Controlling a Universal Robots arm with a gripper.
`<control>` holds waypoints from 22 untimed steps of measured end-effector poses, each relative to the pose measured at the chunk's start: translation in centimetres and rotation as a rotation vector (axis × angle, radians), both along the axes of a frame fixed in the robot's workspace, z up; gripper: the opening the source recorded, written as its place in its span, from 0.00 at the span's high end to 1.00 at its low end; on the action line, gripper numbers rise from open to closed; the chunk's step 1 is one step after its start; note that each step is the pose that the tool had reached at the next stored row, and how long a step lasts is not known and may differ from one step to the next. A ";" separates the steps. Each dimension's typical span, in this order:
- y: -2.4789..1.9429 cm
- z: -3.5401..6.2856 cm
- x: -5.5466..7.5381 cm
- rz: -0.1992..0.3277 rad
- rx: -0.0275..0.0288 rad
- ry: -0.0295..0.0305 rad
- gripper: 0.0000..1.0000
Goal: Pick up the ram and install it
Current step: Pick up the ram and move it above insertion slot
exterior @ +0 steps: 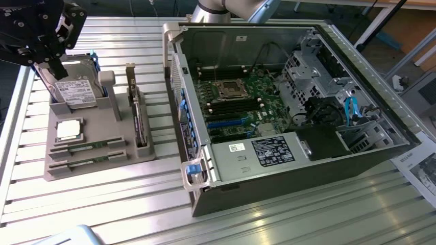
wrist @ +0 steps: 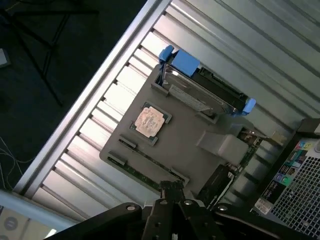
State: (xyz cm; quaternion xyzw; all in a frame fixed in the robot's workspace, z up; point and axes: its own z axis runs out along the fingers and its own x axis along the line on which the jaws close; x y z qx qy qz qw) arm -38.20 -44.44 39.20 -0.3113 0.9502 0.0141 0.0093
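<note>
We find the gripper (exterior: 56, 69) clenched on nothing, hanging over the hard drive (exterior: 75, 92) at the far end of the grey tray (exterior: 102, 127). The ram (exterior: 87, 148) sits in a slot at the tray's near end, with a twin strip (exterior: 90, 159) just beside it. We judge the ram light, stiff, thin and fragile; take it across its flat faces, mid-length. The tray rests on a slatted metal table (exterior: 102, 204), at the exterior view's left of the open computer case (exterior: 272, 102).
</note>
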 end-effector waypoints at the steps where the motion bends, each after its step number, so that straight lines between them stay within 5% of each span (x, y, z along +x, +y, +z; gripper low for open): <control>1: 0.00 0.00 0.0 0.013 0.0000 0.0000 0.90; 22: 0.00 0.00 0.0 0.321 -0.0001 0.0002 0.90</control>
